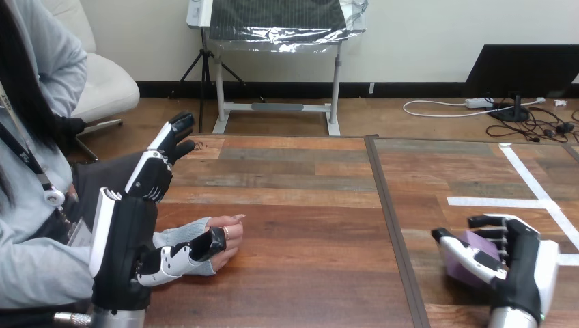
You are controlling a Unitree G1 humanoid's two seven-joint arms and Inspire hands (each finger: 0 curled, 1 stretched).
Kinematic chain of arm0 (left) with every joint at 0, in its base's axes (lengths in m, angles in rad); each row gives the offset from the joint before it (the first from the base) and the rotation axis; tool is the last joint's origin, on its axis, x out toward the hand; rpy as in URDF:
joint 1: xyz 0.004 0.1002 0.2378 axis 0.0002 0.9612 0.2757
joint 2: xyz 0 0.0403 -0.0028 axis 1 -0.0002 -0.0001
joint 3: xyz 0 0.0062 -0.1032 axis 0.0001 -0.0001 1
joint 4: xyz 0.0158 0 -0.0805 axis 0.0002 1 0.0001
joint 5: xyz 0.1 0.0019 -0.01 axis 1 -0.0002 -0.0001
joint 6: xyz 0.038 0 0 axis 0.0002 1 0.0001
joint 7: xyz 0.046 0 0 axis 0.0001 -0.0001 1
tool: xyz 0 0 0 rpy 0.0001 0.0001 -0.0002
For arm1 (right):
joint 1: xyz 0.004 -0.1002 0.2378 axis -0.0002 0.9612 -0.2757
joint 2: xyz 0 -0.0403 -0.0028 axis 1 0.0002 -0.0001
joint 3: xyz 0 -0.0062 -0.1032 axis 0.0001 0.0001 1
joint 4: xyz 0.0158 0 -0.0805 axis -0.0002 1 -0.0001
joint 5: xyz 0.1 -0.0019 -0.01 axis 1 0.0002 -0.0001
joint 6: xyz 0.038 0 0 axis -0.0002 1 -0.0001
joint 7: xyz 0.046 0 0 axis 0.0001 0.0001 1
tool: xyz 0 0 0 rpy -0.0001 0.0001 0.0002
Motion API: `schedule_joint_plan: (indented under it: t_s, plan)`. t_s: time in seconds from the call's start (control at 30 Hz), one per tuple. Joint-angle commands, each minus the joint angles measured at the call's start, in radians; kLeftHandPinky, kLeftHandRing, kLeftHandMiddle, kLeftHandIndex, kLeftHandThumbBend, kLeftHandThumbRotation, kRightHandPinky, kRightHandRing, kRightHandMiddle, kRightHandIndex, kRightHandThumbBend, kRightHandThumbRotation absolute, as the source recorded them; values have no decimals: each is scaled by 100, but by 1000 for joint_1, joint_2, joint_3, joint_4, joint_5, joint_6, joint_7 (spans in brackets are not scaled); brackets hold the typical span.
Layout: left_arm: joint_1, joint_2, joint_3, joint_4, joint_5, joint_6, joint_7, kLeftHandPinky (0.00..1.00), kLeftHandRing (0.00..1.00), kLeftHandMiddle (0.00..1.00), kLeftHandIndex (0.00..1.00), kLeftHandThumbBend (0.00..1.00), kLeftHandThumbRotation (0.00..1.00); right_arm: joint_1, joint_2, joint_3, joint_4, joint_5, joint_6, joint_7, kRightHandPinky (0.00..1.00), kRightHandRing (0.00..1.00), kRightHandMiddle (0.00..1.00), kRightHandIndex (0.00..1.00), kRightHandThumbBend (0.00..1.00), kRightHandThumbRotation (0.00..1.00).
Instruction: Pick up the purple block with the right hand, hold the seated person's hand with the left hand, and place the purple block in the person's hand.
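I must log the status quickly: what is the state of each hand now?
Left hand: open, thumb against the person's hand.
Right hand: closed on the purple block.

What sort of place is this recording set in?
Probably a robot test bench: a wooden table marked with white tape, a purple block gripped in the robot's right hand, and the person's hand resting on the table.

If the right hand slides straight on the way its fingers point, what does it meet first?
The right hand, closed on the purple block, points toward the view's left: bare table, then probably the person's hand first, though depth is unclear.
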Motion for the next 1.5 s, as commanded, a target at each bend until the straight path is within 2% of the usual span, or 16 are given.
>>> schedule_joint_plan:
  t_s: [0.0,0.17,0.27,0.57,0.7,0.97,1.17,1.37,1.47]
  plan:
    - [-73,-4,15,6,-2,-20,7,86,91,93,87,100,65,-113,4,-4,-12,1,-49,-1,32,36,42,47,83,0]
    - [-73,-7,24,7,12,-25,14,86,91,92,87,100,65,-129,8,4,-5,-10,-57,-4,31,36,42,46,83,0]
    - [-73,-7,17,10,-2,-26,9,86,91,93,87,100,65,-136,10,3,-2,-9,-63,6,31,35,41,46,84,0]
    - [-79,-9,26,20,8,-39,14,86,91,93,87,100,65,-160,10,12,5,-24,-51,-4,29,34,39,46,86,0]
    - [-77,-12,36,17,21,-40,22,86,91,92,87,100,66,-172,10,15,5,-28,-55,10,29,34,40,46,85,0]
    - [-73,-16,45,20,38,-47,29,86,91,92,87,100,66,-190,9,24,4,-42,-55,6,30,35,41,46,85,0]
    - [-69,-12,27,18,17,-37,21,85,91,92,87,100,64,-203,10,24,1,-41,-56,16,30,35,41,46,86,0]
    - [-60,-13,41,8,44,-23,32,84,91,92,87,100,63,-216,12,22,-3,-41,-59,22,30,35,41,46,86,0]
    - [-59,-14,42,7,49,-17,35,83,90,91,87,100,63,-222,15,15,-4,-28,-66,43,30,35,41,46,85,0]
